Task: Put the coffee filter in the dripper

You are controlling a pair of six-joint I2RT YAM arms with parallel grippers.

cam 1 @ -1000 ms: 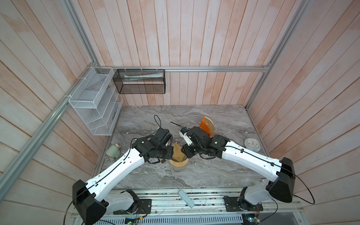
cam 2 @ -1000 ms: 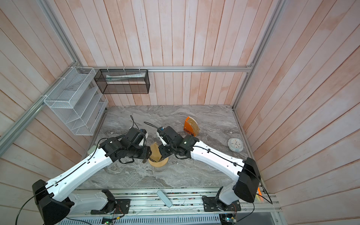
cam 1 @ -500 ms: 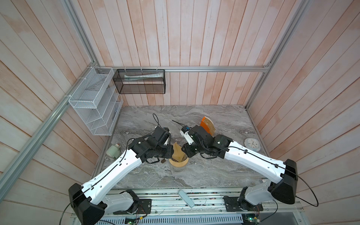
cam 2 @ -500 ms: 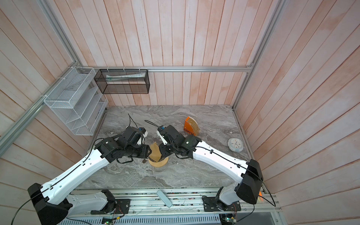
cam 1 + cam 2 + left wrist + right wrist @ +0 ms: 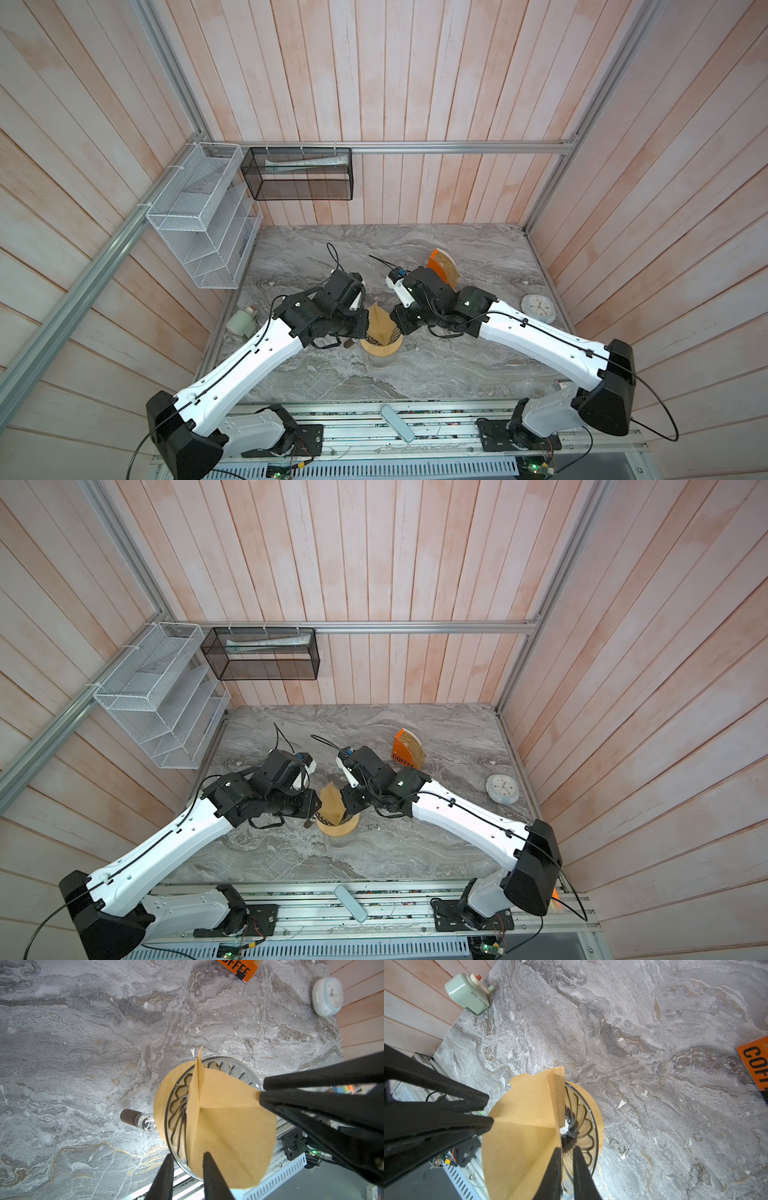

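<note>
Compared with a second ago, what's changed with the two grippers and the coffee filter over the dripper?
Almost nothing. The left arm seems to have swung slightly outward at its rear joint; nothing was visibly picked up or released. The left gripper and right gripper stay at opposite edges of the coffee filter, still tip-down over the dripper. The orange stand and clock haven't moved.

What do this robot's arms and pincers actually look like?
The left arm and right arm have smooth white shells with chunky black joints, and a thin black cable clipped along each. The left gripper and right gripper each end in two slim, tapering black fingers.
</note>
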